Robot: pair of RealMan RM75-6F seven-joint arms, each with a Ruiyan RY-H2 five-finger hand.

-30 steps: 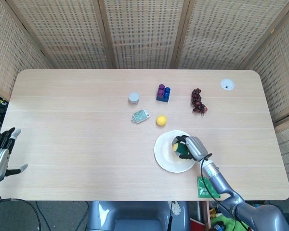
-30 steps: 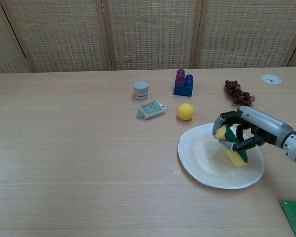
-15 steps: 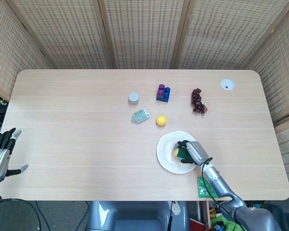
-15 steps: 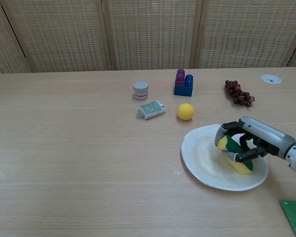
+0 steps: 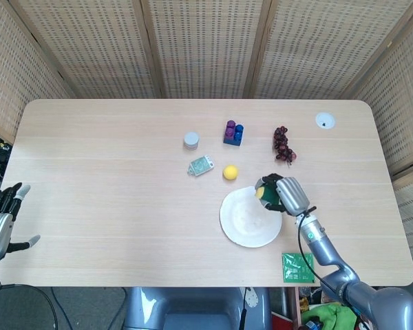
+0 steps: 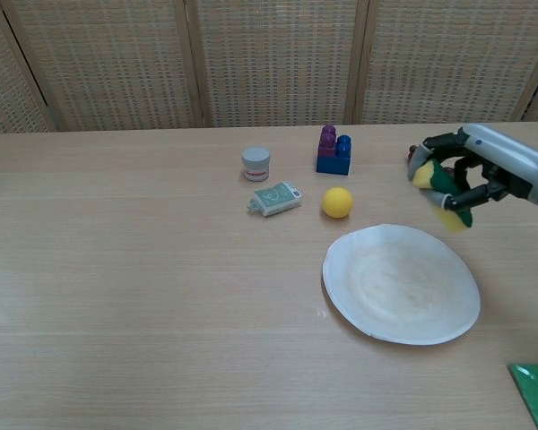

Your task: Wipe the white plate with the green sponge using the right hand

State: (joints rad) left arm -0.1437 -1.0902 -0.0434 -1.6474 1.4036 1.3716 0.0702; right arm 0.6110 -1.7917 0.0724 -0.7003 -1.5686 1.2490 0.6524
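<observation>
The white plate (image 5: 248,220) (image 6: 400,283) lies bare on the table, right of centre. My right hand (image 5: 283,194) (image 6: 471,173) is raised above the plate's far right edge and grips the green and yellow sponge (image 5: 263,193) (image 6: 441,190). The sponge hangs in the air, not touching the plate. My left hand (image 5: 1,218) shows only in the head view, at the table's left edge, with fingers spread and nothing in it.
A yellow ball (image 5: 230,172) (image 6: 337,202) lies just beyond the plate. Further back are a small packet (image 6: 275,199), a grey jar (image 6: 255,164), a purple and blue block (image 6: 334,150) and dark grapes (image 5: 283,145). A green pad (image 5: 299,267) lies at the near right edge.
My right hand has lifted the sponge off the plate and carried it up and back toward the far right. The plate is where it was at first. The left hand stayed put.
</observation>
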